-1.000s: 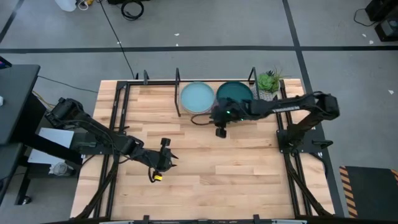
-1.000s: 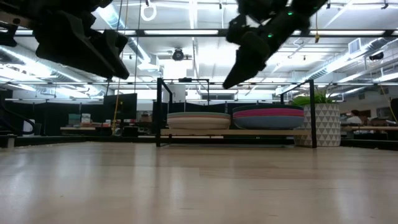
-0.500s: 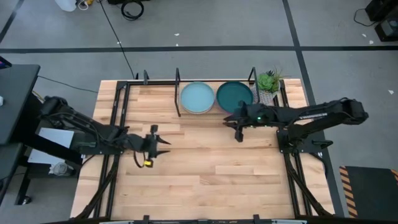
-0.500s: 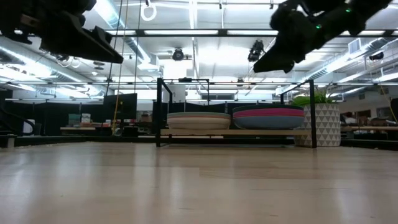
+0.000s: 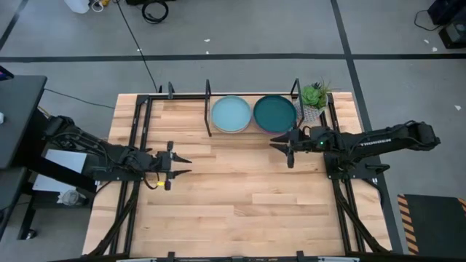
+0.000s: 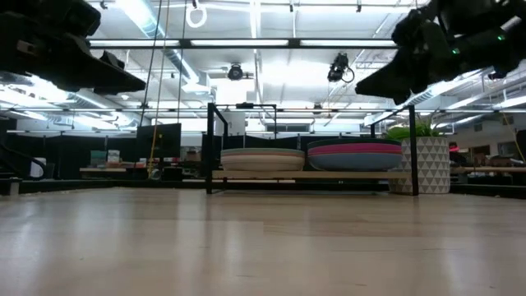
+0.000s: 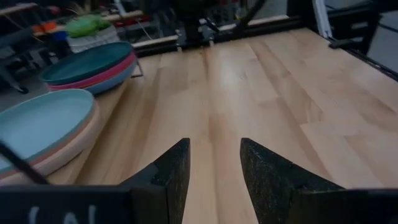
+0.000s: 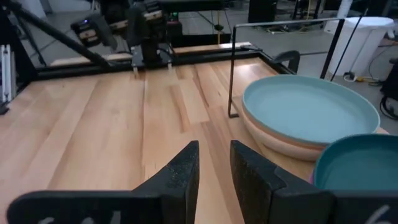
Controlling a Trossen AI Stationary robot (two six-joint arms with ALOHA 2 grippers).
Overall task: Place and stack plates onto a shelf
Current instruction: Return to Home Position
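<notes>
Two stacks of plates rest on the black rod shelf (image 5: pixel 208 98) at the table's far edge. The left stack has a light aqua plate (image 5: pixel 231 114) on top, and the right stack has a dark teal plate (image 5: pixel 274 111) on top. In the low view the left stack (image 6: pixel 263 159) shows tan and cream rims. The right stack (image 6: pixel 355 154) shows magenta and blue rims. My left gripper (image 5: pixel 183 165) is open and empty over the table's left part, pointing right. My right gripper (image 5: pixel 277 142) is open and empty just near of the teal plate, pointing left.
A small potted green plant (image 5: pixel 314 95) stands at the shelf's right end. The shelf's upright posts (image 6: pixel 212 148) frame the stacks. Bare wooden table top (image 5: pixel 233 196) lies between the two grippers and toward the near edge.
My right gripper has drawn back from the shelf toward the table's right edge, rising and tipping from pointing down to nearly level. My left gripper has gone toward the table's left and far edges and turned to point right. The plates have stayed in place.
</notes>
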